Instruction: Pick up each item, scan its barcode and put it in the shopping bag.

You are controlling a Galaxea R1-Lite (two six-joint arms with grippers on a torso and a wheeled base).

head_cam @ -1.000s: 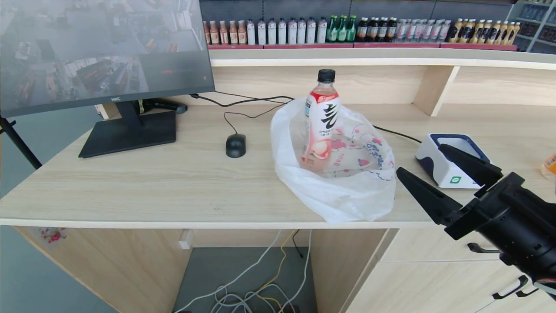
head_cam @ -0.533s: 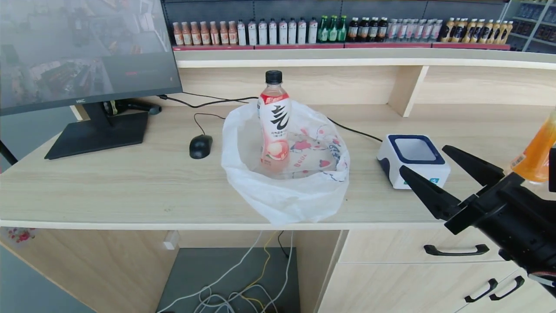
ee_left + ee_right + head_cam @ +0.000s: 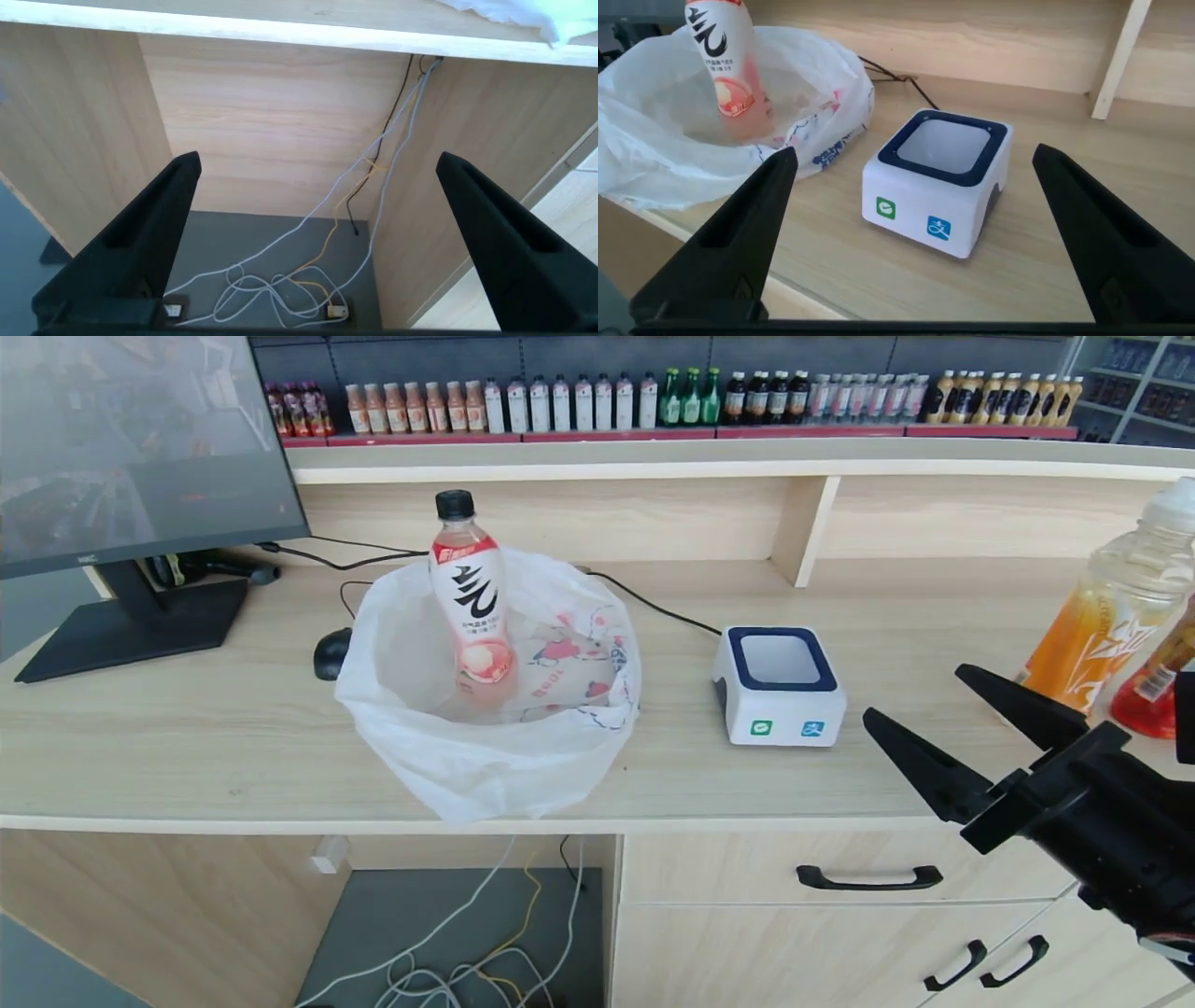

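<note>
My right gripper point(image 3: 910, 691) hangs over the front edge of the counter point(image 3: 187, 737) with its two black fingers spread wide and nothing between them, pointing toward the barcode scanner point(image 3: 780, 686), which sits just beyond the fingertips. My left gripper point(image 3: 318, 159) is low, under the counter's edge, its fingers equally far apart and empty, facing the knee space where loose cables point(image 3: 299, 280) lie tangled on the floor. The scanner is a white box with a dark blue frame around its window and two small square icons on its front, one green and one blue. To its left the white shopping bag point(image 3: 485, 765) slumps open on the counter, printed with pink and blue patterns, and a peach drink bottle point(image 3: 471, 607) stands upright inside it, black cap on top, a red band and a bold black brush-stroke mark on its white label, a peach drawn lower down. On my right, well apart from the bag, stands an orange drink bottle point(image 3: 1102, 616) with a white cap, and a second bottle point(image 3: 1153, 695) of reddish liquid just beside it at the view's edge. The counter is pale wood with drawers point(image 3: 868, 877) below. A monitor point(image 3: 131, 439) and a black mouse point(image 3: 331, 653) sit to the far left, and rows of bottled drinks point(image 3: 653, 401) line the shelf behind.
</note>
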